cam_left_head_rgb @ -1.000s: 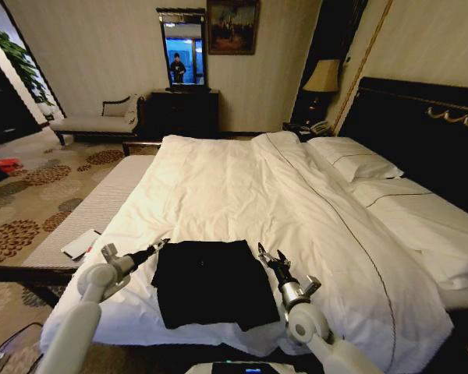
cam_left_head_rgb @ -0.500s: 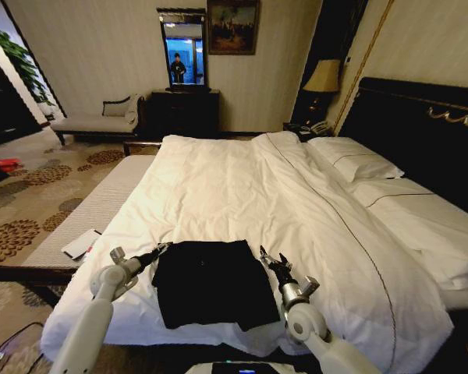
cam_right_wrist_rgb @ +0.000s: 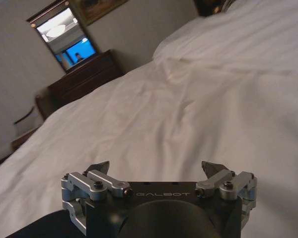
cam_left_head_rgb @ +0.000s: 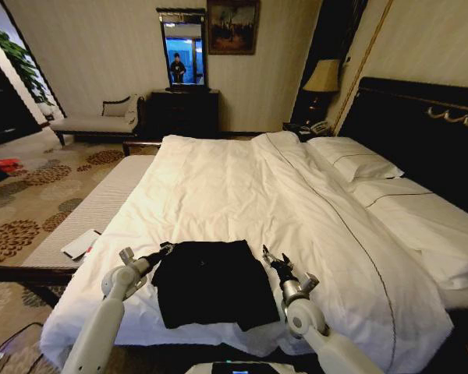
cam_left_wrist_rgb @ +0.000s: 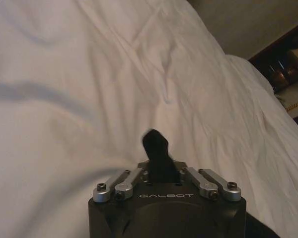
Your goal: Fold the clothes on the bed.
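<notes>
White bedding covers the bed [cam_left_head_rgb: 242, 187], and at its near edge, closest to the robot, lies the black T-shirt [cam_left_head_rgb: 210, 282], folded into a rough rectangle with its front face hidden. The left gripper [cam_left_head_rgb: 165, 249] sits at the shirt's upper left corner; in the left wrist view [cam_left_wrist_rgb: 156, 148] its fingers are closing and nearly together, and whether any cloth is pinched there cannot be told. The right gripper [cam_left_head_rgb: 271, 259] hovers just beside the shirt's right edge, over the duvet [cam_left_head_rgb: 320, 226]. From the right wrist view [cam_right_wrist_rgb: 159, 171] its two fingertips stand well apart with nothing between them, and a dark patch of the shirt [cam_right_wrist_rgb: 35, 225] shows at the lower corner.

Beyond the shirt the duvet spreads in soft wrinkles toward the far side, and on the right two white pillows [cam_left_head_rgb: 355, 160] lie against the tall dark headboard [cam_left_head_rgb: 421, 125] with its gold trim. A strip of mattress or bench [cam_left_head_rgb: 93, 210] runs along the left side of the bed, with a flat white item [cam_left_head_rgb: 81, 243] on it. Farther back stand a lamp [cam_left_head_rgb: 322, 78] on a nightstand, a dark dresser [cam_left_head_rgb: 183, 113] under a mirror [cam_left_head_rgb: 182, 51], a framed picture [cam_left_head_rgb: 232, 26], and a pale chaise [cam_left_head_rgb: 101, 118] on patterned carpet [cam_left_head_rgb: 31, 195].
</notes>
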Robot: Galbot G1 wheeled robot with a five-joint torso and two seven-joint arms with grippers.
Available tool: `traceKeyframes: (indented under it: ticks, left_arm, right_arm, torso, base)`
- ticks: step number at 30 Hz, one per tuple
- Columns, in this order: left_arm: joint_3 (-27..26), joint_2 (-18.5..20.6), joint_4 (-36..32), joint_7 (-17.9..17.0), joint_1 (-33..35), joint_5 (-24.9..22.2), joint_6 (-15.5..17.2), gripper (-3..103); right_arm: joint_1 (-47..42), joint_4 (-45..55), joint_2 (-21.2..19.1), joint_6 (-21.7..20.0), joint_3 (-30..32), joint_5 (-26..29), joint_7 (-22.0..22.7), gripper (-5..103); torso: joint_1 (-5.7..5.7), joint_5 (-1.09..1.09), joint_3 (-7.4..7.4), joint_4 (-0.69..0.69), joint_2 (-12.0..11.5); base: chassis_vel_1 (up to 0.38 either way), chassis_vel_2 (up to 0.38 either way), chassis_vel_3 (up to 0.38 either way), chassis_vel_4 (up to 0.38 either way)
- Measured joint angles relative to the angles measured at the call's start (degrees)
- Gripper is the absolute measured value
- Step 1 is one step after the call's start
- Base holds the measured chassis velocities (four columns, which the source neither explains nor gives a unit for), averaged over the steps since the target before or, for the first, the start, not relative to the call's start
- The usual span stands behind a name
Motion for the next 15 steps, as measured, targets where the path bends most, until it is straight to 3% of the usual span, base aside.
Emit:
traceKeyframes:
  ticks: [5, 15]
  left_arm:
    - [-1.3, 0.7, 0.5, 0.0, -0.9, -0.6, -0.4, 4]
    - [-2.8, 1.4, 0.5, -0.2, -0.2, -0.8, -0.8, 3]
  right_arm:
    - [4.5, -2.3, 1.2, -0.4, -4.4, 2.6, -2.3, 100]
    - [13.2, -8.7, 4.9, -0.9, -11.0, 3.4, -3.1, 100]
  torso:
    - [0.00, -0.01, 0.00, -0.01, 0.0]
    - [0.00, -0.01, 0.00, 0.01, 0.0]
  base:
    - [0.000, 0.000, 0.000, 0.000]
    - [0.000, 0.000, 0.000, 0.000]
